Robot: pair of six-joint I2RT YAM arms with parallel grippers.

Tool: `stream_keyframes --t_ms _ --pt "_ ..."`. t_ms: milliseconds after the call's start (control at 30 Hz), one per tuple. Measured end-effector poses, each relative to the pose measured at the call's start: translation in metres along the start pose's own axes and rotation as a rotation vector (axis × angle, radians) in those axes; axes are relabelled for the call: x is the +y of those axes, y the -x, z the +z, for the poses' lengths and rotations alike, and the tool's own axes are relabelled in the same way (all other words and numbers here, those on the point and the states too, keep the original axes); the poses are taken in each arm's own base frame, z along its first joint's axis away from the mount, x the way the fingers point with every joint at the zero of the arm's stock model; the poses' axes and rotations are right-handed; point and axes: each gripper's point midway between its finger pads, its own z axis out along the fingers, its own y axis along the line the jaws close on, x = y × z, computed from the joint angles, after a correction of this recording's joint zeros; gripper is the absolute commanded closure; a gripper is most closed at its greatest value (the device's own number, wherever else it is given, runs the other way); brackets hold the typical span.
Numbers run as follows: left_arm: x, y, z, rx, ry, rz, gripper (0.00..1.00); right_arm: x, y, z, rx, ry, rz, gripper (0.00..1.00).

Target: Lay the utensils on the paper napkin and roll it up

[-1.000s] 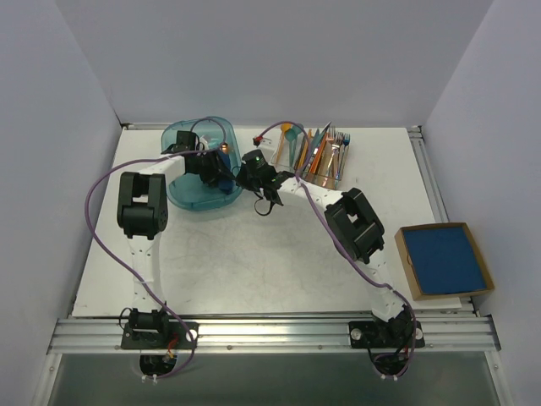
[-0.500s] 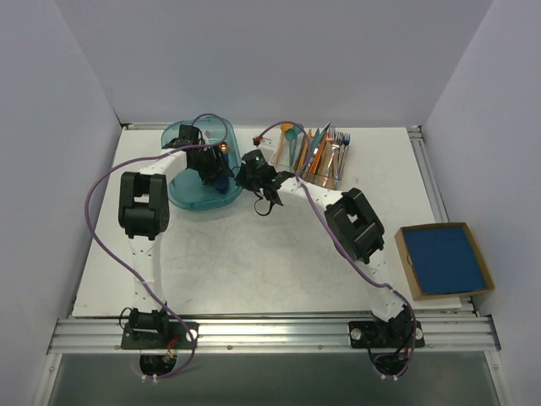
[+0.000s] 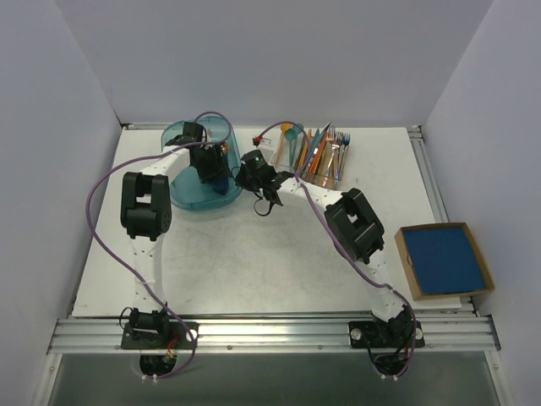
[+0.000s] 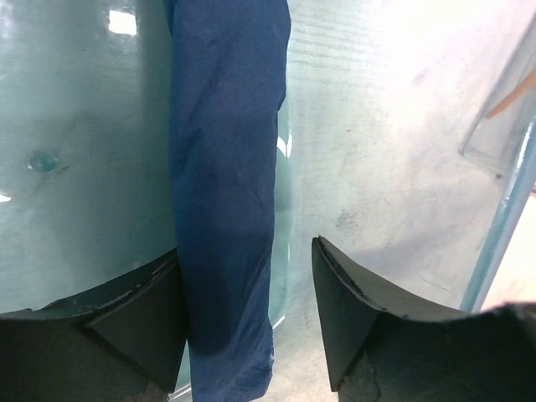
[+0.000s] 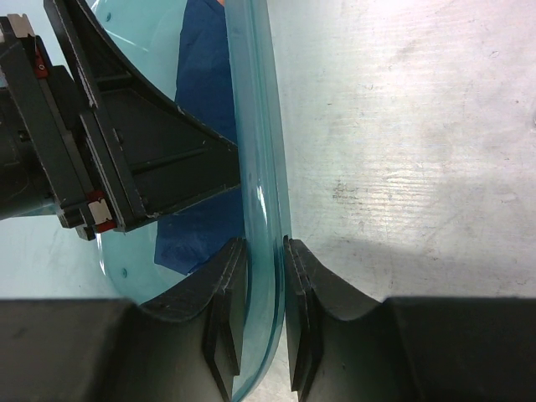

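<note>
The paper napkin (image 4: 226,167) is a dark blue roll lying inside a teal see-through bin (image 3: 188,193) at the back left. My left gripper (image 4: 247,247) reaches into the bin and stands open around the roll. The roll rests against the left finger, with a gap to the right finger (image 4: 352,310). My right gripper (image 5: 264,241) is shut on the bin's right wall (image 5: 255,151); the roll (image 5: 205,75) shows through the wall. Orange-copper utensils (image 3: 309,150) lie in a rack at the back. Whether any utensil is inside the roll is hidden.
The cutlery rack (image 3: 319,159) also holds teal and blue pieces, just right of the right gripper (image 3: 247,179). A cardboard box (image 3: 404,258) with blue napkins sits at the table's right edge. Purple cables loop over both arms.
The left gripper's jaws have widened and let go of the dark blue roll, and its wrist has swung slightly back and right inside the bin. The right arm has not moved.
</note>
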Motion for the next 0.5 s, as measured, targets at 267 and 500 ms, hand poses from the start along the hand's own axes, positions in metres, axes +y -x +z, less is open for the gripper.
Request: stream_keyframes --t_ms 267,500 --pt "0.0082 0.0034 -0.0059 -0.007 0.071 0.018 0.28 0.0001 0.0000 0.0000 0.000 0.000 0.000 0.94" --pt "0.0066 0.0039 -0.0092 0.000 0.069 0.026 0.19 0.0004 -0.0004 -0.0005 0.004 -0.002 -0.001 0.91"
